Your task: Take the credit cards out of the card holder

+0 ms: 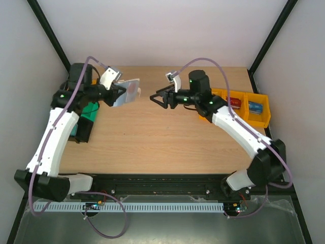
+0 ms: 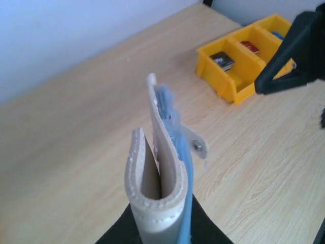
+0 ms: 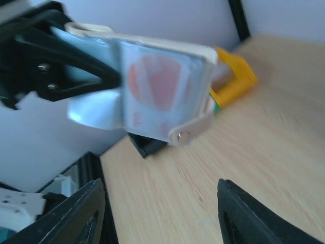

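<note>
Two claws face each other above the table [image 1: 167,142], and the holder [image 1: 128,92] is held in the air between them, closer to the left side. The left claw [image 1: 115,95] is clamped on the holder, at its folded end as far as the left wrist view shows. The free edge therefore points toward the right claw [image 1: 154,98]. I judge it is held this way so that the other arm can reach the cards from the open side.

The right claw has its fingers spread apart and grips nothing. It is near the holder but does not touch it.

From the left wrist the holder is seen edge-on. The two beige covers are a little parted, with blue lining on one side. The snap tab [image 2: 198,146] hangs loose, so the holder is not fastened.

From the right wrist a pale face with red round marks [image 3: 156,81] shows on the holder. It is probably a card in its pocket, but the picture is blurred and I cannot be sure. How many cards are inside I cannot tell, because no card edge stands out clearly.

In the left wrist view the holder covers the left claw's fingertips. The yellow bins [image 1: 256,121] at the right hold small red and blue things, too small to name. A green and black box [image 1: 85,121] at the left is partly covered by the left arm.
</note>
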You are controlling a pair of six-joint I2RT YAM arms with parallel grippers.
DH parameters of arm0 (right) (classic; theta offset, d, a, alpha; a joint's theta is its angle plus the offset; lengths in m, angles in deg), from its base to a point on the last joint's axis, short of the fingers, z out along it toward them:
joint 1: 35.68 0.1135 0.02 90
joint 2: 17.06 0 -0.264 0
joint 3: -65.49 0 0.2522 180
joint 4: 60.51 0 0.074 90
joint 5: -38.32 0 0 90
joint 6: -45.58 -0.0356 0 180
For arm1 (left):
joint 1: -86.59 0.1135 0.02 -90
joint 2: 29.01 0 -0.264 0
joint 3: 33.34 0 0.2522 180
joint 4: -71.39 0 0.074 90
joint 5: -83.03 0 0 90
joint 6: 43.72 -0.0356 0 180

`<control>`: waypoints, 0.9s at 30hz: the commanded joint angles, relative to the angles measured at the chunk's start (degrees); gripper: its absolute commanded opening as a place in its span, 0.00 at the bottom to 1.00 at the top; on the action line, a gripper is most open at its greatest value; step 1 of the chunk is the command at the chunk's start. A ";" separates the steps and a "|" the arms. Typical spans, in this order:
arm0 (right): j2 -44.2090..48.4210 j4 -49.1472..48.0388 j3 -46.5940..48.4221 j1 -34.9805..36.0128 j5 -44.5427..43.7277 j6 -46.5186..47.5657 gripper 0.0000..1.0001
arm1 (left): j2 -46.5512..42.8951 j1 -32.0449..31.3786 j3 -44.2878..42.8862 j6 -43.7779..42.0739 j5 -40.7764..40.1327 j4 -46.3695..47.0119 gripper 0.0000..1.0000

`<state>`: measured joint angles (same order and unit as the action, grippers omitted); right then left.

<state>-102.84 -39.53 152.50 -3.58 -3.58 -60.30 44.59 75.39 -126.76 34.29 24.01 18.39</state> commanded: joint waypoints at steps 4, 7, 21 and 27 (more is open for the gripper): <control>9.83 -16.15 -1.86 6.34 3.76 3.45 0.61 | -9.99 -2.97 -11.54 -15.42 3.87 -16.91 0.02; 10.14 -16.71 -0.95 9.85 3.98 4.80 0.62 | -14.60 -4.74 -9.01 -11.51 6.90 -14.06 0.02; 13.93 -6.50 -0.17 10.44 3.85 16.96 0.67 | -21.01 -5.49 -3.89 -7.25 15.52 -7.13 0.02; 15.09 -1.66 0.13 10.42 1.01 22.43 0.72 | -22.14 -5.19 -2.94 -7.82 15.63 -6.55 0.02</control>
<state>-89.55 -44.88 151.60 6.93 -0.91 -43.25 23.74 70.10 -130.28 26.91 37.26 9.32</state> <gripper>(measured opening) 0.709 0.071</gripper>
